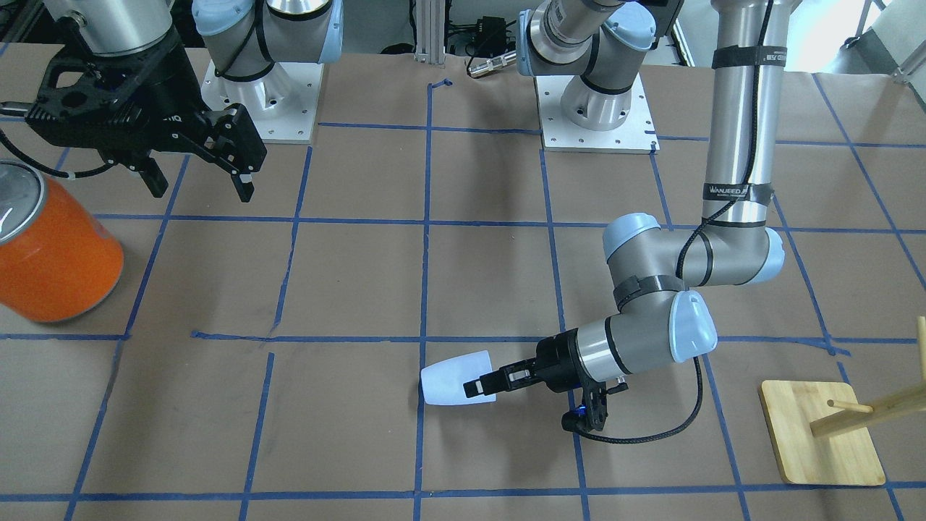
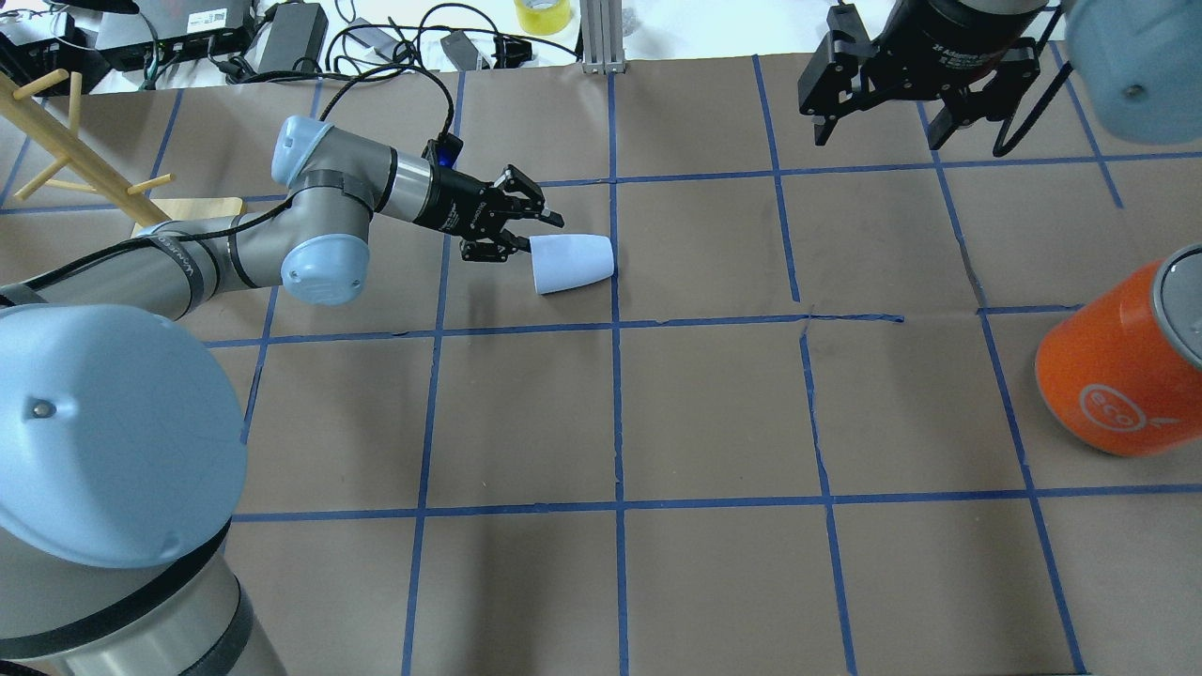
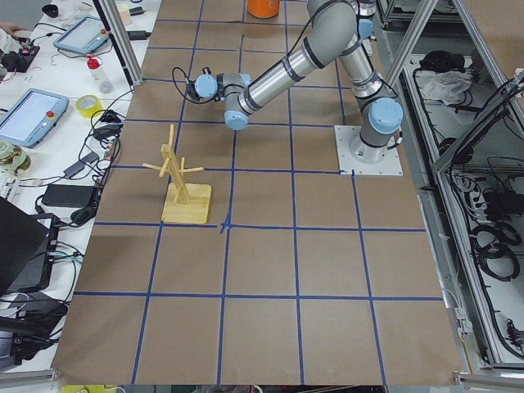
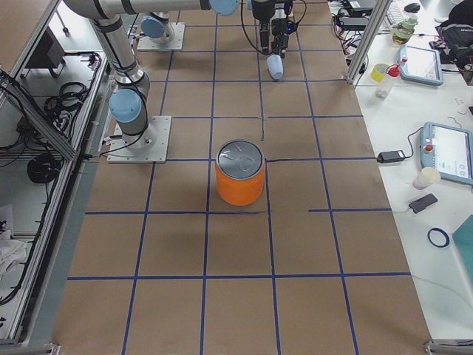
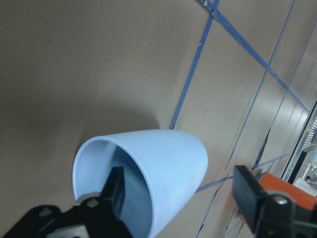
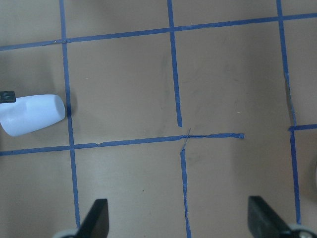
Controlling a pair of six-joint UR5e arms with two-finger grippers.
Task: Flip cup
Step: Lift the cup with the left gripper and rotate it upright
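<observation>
From across the table, the cup (image 1: pixel 454 378) is lying on its side on the brown papered table (image 1: pixel 492 217). Its wide rim is facing the left gripper (image 1: pixel 481 384), which is reaching in low and at a slant. The right gripper (image 1: pixel 197 184) is hanging above the table near the orange can (image 1: pixel 54 253), with its fingers spread and nothing between them. A wooden mug tree (image 1: pixel 825 434) is standing at the table's other end.

From overhead, the left gripper's jaws are standing open at the cup's rim. One finger is passing outside the wall and the other is sitting at the mouth. The cup's narrow base is pointing toward a blue tape line (image 2: pixel 615 282).

From the robot's left end, the near arm is stretching past the mug tree, but I cannot make out the cup.

From the robot's right end, the cup is lying well beyond the can, under the far arm.

The left wrist camera is showing one finger (image 5: pixel 117 191) inside the blue mouth and the other (image 5: pixel 251 192) standing clear of the outer wall, not clamping.

The right wrist camera is looking down on the cup from high up, with its own fingertips (image 6: pixel 98 218) wide apart.
</observation>
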